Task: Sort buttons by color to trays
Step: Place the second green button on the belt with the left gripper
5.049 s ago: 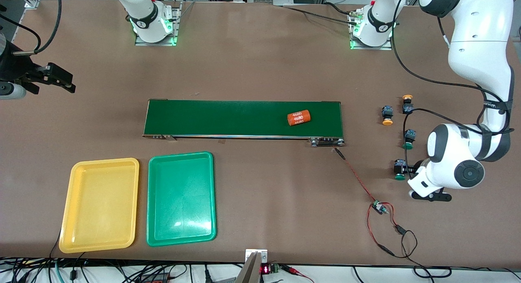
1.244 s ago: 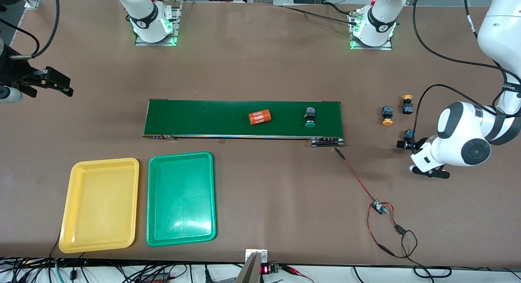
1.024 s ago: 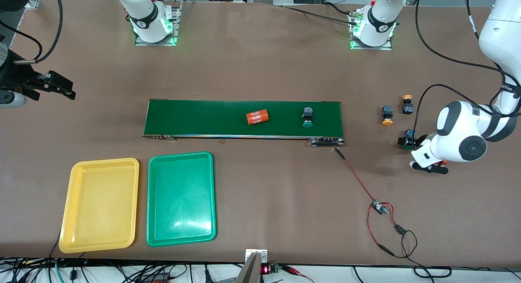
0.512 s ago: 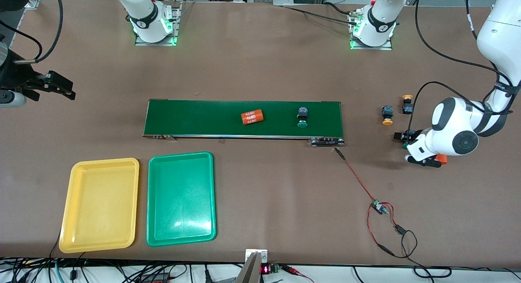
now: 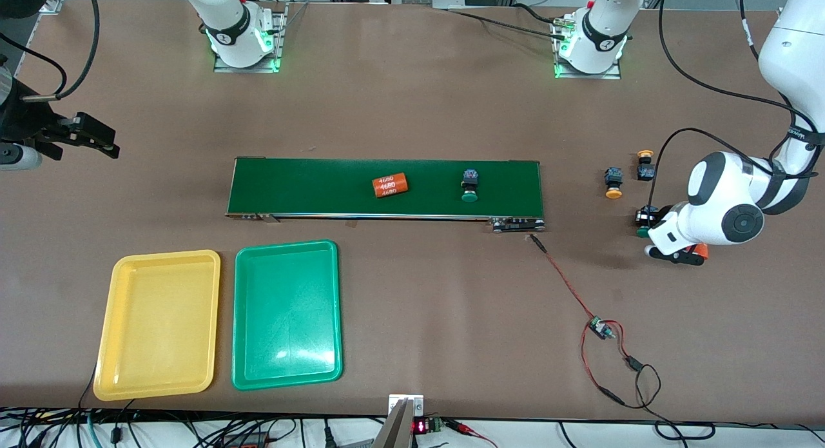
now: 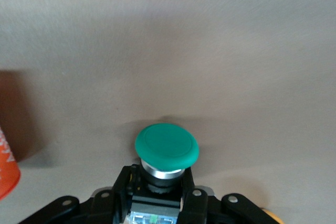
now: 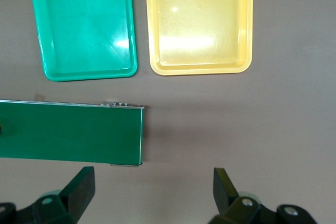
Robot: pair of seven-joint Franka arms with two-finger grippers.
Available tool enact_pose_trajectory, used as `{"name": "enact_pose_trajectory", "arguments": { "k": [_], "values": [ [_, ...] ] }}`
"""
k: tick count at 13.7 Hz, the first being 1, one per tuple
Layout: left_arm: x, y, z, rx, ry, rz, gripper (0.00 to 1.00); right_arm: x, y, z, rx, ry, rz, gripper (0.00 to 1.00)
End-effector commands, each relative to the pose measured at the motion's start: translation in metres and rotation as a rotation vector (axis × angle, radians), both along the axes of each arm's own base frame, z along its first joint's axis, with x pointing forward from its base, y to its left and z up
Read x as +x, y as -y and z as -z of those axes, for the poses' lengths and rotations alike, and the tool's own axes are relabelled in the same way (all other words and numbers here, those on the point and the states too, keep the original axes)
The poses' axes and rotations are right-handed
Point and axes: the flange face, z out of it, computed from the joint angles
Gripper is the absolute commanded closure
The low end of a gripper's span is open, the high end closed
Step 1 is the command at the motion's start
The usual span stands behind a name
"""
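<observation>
My left gripper (image 5: 641, 221) is low at the table, toward the left arm's end, shut on the black body of a green button (image 5: 643, 224). The left wrist view shows that button's green cap (image 6: 167, 145) sticking out past my gripper (image 6: 156, 178). A second green button (image 5: 470, 184) lies on the conveyor belt (image 5: 309, 187). Two yellow-orange buttons (image 5: 613, 182) (image 5: 645, 164) sit farther from the camera than the held one. The yellow tray (image 5: 158, 325) and green tray (image 5: 287, 316) lie side by side, nearer the camera than the belt. My right gripper (image 5: 115, 145) waits open and empty (image 7: 155, 192) at the right arm's end.
An orange "4680" cylinder (image 5: 390, 185) lies on the belt, and another orange cylinder (image 5: 700, 252) lies beside my left hand, also in the left wrist view (image 6: 8, 166). A red and black wire with a small board (image 5: 599, 329) trails from the belt's end toward the camera.
The green button my left gripper was at five seconds ago now rides the belt. It and the cylinder have drifted toward the right arm's end. My left gripper moved onto the second green button.
</observation>
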Motion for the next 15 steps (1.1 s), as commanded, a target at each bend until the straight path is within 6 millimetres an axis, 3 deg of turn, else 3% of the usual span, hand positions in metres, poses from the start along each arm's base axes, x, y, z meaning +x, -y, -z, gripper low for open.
{"name": "enact_pose_trajectory", "arguments": {
  "k": [1,3,5,7,9,12,15],
  "values": [
    [0.017,0.026,-0.059,0.045,0.001,0.049,0.76,0.001,0.004,-0.002,-0.002,0.003,-0.007,0.0],
    [0.022,0.065,-0.093,0.053,-0.043,0.033,0.76,0.0,0.003,-0.001,-0.002,-0.002,-0.008,0.0],
    [0.02,0.119,-0.114,0.048,-0.016,0.004,0.76,0.0,0.0,-0.001,-0.003,-0.003,-0.014,0.0],
    [0.013,0.171,-0.117,0.031,-0.009,-0.013,0.76,0.0,0.003,0.0,-0.002,-0.008,-0.01,0.0],
    [0.007,0.209,-0.119,-0.028,-0.034,-0.042,0.76,0.0,0.004,0.001,-0.002,-0.01,-0.008,0.0],
    [-0.011,0.28,-0.105,-0.092,-0.005,-0.066,0.73,0.001,0.004,0.004,-0.002,-0.014,-0.007,0.0],
    [-0.023,0.314,-0.096,-0.083,-0.015,-0.111,0.75,0.0,0.003,0.005,-0.002,-0.019,-0.011,0.0]
  ]
}}
